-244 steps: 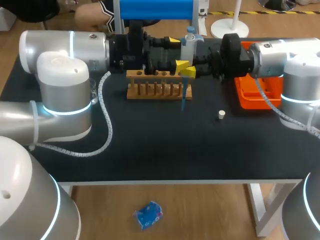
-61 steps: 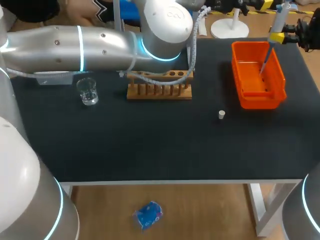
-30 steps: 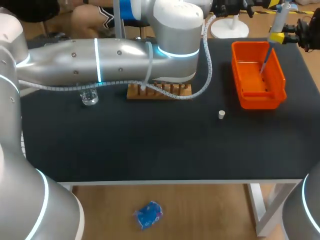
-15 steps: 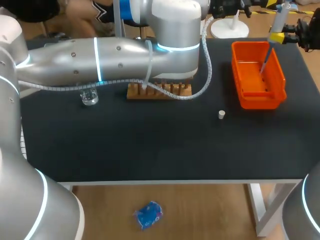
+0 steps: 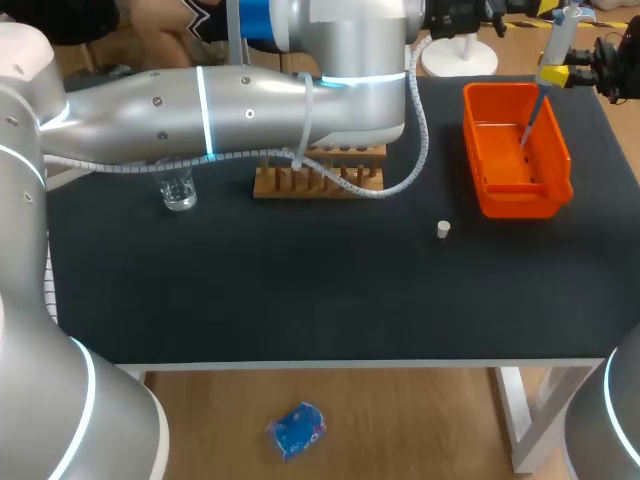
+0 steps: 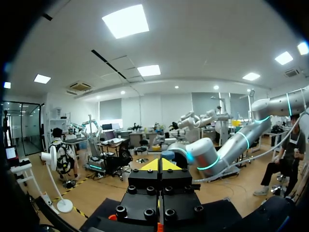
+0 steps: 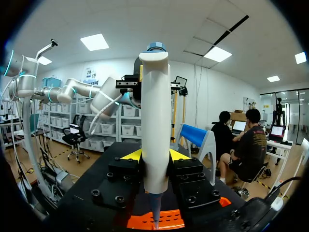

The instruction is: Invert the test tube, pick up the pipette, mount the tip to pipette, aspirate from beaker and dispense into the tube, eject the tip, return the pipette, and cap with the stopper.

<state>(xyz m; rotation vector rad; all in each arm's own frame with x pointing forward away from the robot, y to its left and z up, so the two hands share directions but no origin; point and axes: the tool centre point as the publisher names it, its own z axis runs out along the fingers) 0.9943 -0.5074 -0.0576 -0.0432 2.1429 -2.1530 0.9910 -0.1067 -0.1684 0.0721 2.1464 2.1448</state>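
1. Grips the pipette [image 7: 154, 111] upright in the right gripper [image 7: 155, 155], clenched on the white barrel from two sides, above the orange bin [image 5: 515, 207] at the worktop's far right corner.
2. Carries a slim blue tip [image 5: 532, 112] pointing down into the bin; probably light and push-fitted, so apt to fall straight once ejected.
3. Looks like rigid, smooth, light plastic; calls for a mid-barrel hold clear of the plunger top, to guard against slipping or tilting.
4. Shows the left gripper [image 6: 161, 165] clenched on nothing, near the far edge.
5. Leaves the stopper [image 5: 443, 229] alone right of the worktop's middle; small, light, best pinched by its sides.
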